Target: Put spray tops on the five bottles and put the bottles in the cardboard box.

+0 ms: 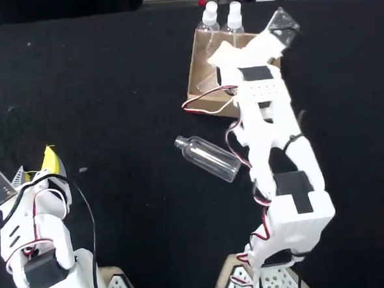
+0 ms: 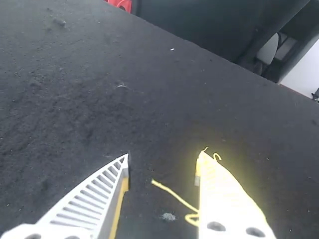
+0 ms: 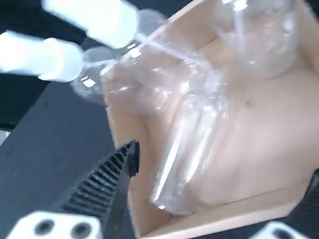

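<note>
Left claw (image 2: 162, 163) is seen low over the black table (image 1: 110, 90) at the near left, well apart from everything else; fingers spread apart, nothing held. Right claw (image 3: 222, 167) is positioned over the cardboard box (image 1: 199, 75) at the far middle of the table, jaws set wide, nothing gripped. One clear bottle (image 3: 192, 144) is seen lying on the box floor between the jaws; contact cannot be told, nor whether a top is fitted. Two bottles with white spray tops (image 1: 221, 15) are seen upright at the box's far end. Another clear bottle body (image 3: 259, 35) is seen in the box, top out of frame. An uncapped bottle (image 1: 209, 158) is left lying on the table, just beside the right arm, near the box.
</note>
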